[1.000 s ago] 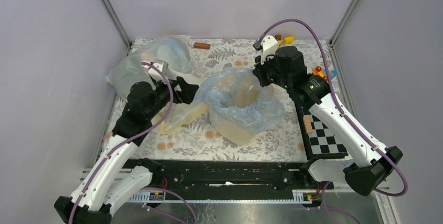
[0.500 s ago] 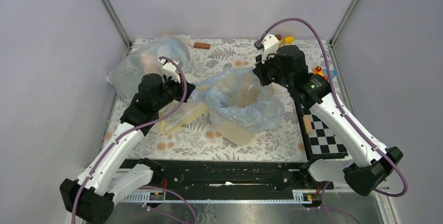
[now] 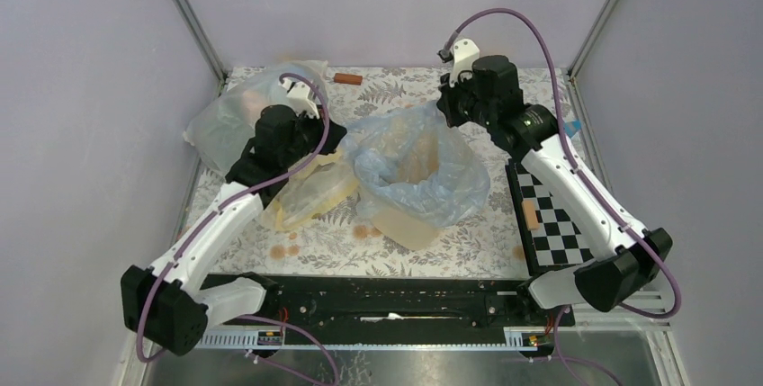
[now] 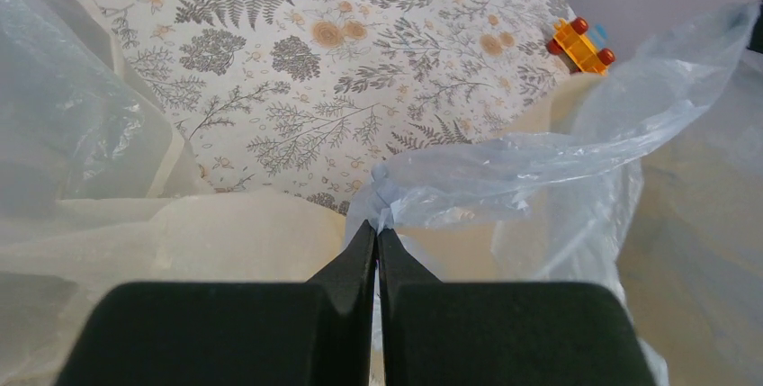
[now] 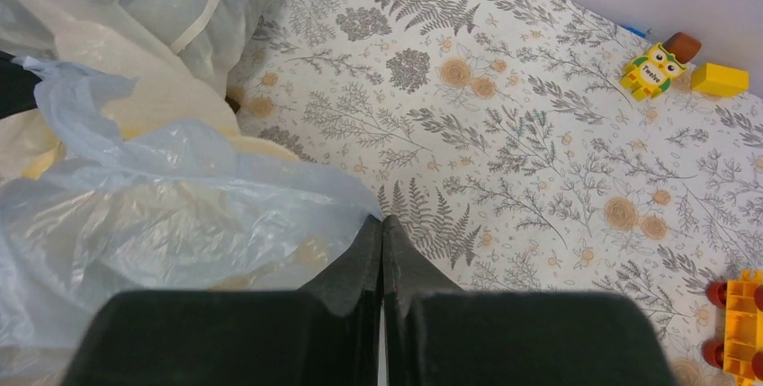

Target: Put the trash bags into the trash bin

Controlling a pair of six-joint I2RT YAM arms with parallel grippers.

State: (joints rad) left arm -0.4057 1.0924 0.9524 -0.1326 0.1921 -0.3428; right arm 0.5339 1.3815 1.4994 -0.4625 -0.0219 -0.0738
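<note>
Top view: My left gripper (image 3: 333, 139) and right gripper (image 3: 445, 109) are both clamped shut on opposite edges of the pale blue trash bag (image 3: 450, 179). The bag sits with its mouth open over the cream trash bin (image 3: 400, 224) at mid-table. The held span runs from the bin's left side up to its far right corner. The bag's body therefore lies between my two grips and below them, neither arm being the nearer. By my reading, the next move depends on drawing both edges outward and down over the rim. The rim itself is covered by film, and only the bin's near wall shows. A pale yellow bag (image 3: 306, 197) lies under my left wrist, with a bulky clear bag (image 3: 225, 116) behind it.

Left wrist: My fingertips (image 4: 360, 251) meet with no gap, pinching a gathered corner of blue film. From there it stretches away to the right as a taut band. Beige shows dimly through it, but I cannot tell rim from wall.

Right wrist: My fingertips (image 5: 364, 251) are closed on the opposite edge, and the film billows off to the left. How deep the bag hangs inside the bin is hidden in every view.
</note>
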